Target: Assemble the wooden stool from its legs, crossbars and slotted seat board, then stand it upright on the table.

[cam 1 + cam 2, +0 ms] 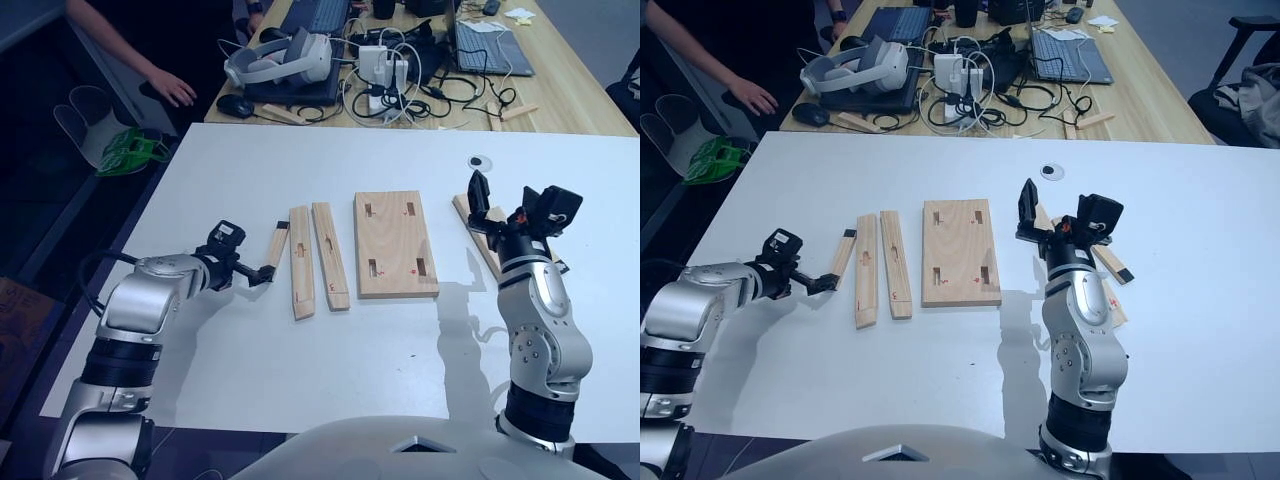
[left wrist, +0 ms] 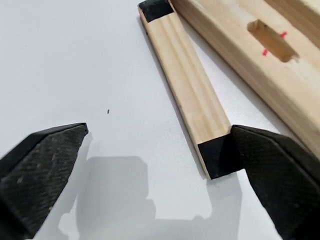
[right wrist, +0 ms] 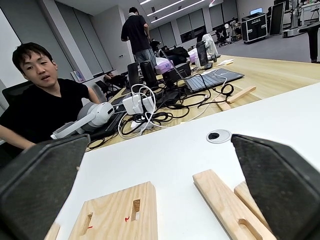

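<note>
Left of the slotted seat board (image 1: 395,245), the left arm (image 1: 140,300) was built of rounded silver-grey shells with darker bands at the joints. A thin black cable (image 1: 88,275) looped beside its elbow. A small black camera block (image 1: 226,235) sat on its wrist, next to the black left gripper (image 1: 258,273). Its fingers (image 2: 45,165) were black wedges with a fine cross-hatched texture. Right of the board, the right arm (image 1: 540,330) had the same silver shells, a black right gripper (image 1: 510,200) and small red details at the wrist.
</note>
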You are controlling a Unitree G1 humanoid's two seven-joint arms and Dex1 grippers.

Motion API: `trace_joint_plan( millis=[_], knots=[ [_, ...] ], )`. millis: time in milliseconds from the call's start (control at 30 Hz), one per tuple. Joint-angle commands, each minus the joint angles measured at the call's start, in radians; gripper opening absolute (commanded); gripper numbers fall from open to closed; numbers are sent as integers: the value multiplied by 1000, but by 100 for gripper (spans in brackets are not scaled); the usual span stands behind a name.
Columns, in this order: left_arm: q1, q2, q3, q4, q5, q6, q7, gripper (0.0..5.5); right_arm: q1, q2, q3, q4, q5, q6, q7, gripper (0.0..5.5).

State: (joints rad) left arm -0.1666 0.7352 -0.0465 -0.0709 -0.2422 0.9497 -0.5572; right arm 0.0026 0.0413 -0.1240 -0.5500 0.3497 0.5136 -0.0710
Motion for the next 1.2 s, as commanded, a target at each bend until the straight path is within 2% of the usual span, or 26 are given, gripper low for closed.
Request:
trace_joint_plan(
  millis=[33,233,533,833,1200],
  knots=[
    [-9,2,25,29,37,-10,37,538,7,4,-1,-11,9,16,-8,540],
    [-42,-42,66,6,39,-52,86,538,18,-2,-9,4,13,2,3,540],
    [3,-85,91,25,-29,1,32,538,9,-5,-6,2,17,14,0,540],
    [30,-71,59,76,-19,2,3,538,2,-23,-15,5,27,24,4,540],
    [45,-66,28,111,-39,2,-77,360,7,-33,-19,13,32,31,18,540]
  ],
)
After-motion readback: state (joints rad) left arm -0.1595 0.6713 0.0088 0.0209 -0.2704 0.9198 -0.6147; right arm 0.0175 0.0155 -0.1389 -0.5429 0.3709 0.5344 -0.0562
